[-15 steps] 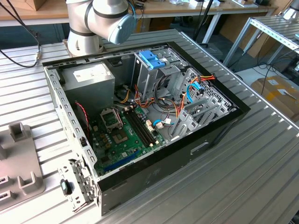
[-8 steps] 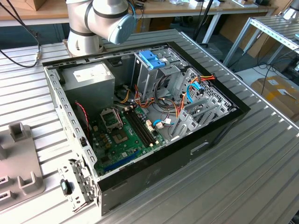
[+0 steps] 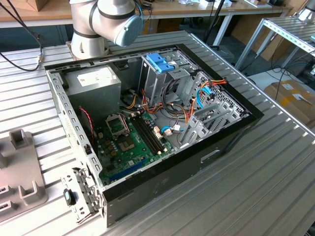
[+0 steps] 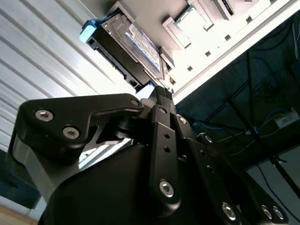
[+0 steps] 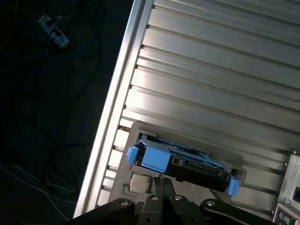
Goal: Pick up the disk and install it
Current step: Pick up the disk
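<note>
On the ribbed aluminium table (image 5: 211, 70), close to its edge, the disk (image 5: 192, 165) in its light blue carrier (image 5: 152, 158) rests in a grey holder (image 5: 137, 130), and the gripper (image 5: 164, 182) sits right against the disk's side, with its jaws shut and empty.

Slatted table (image 3: 256, 182), computer case (image 3: 162, 184) (grey holder (image 3: 22, 169))

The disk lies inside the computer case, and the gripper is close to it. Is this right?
No. The first wrist view shows the disk in a grey holder on the table, not inside the case; the gripper is close to it.
</note>
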You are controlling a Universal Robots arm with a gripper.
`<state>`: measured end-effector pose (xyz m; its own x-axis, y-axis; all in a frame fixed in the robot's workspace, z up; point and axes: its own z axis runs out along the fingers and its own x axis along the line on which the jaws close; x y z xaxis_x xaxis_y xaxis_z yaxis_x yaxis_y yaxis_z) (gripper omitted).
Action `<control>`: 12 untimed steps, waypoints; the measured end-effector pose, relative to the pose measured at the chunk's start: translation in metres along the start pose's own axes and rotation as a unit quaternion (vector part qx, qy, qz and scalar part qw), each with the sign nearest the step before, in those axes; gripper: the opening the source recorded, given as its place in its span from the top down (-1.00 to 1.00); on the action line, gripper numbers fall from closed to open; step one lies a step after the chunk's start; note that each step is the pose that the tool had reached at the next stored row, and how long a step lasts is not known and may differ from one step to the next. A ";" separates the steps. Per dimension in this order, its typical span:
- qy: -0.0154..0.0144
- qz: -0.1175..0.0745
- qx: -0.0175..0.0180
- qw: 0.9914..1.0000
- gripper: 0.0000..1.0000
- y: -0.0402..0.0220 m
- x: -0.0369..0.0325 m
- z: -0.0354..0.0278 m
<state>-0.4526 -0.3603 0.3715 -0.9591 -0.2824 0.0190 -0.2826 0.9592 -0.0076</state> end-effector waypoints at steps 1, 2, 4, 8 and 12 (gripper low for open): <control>0.000 -0.010 0.000 1.000 0.79 0.0000 0.0000 0.0000; 0.000 -0.016 0.000 1.000 0.79 0.0000 0.0000 0.0000; 0.000 -0.033 0.001 0.999 0.79 0.0000 0.0000 0.0000; -0.001 -0.068 0.001 0.998 0.79 0.0000 0.0000 0.0001; -0.001 -0.098 0.002 0.995 0.79 0.0000 0.0000 0.0002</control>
<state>-0.4525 -0.3603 0.3713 -0.8856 -0.4641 0.0189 -0.4643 0.8857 -0.0077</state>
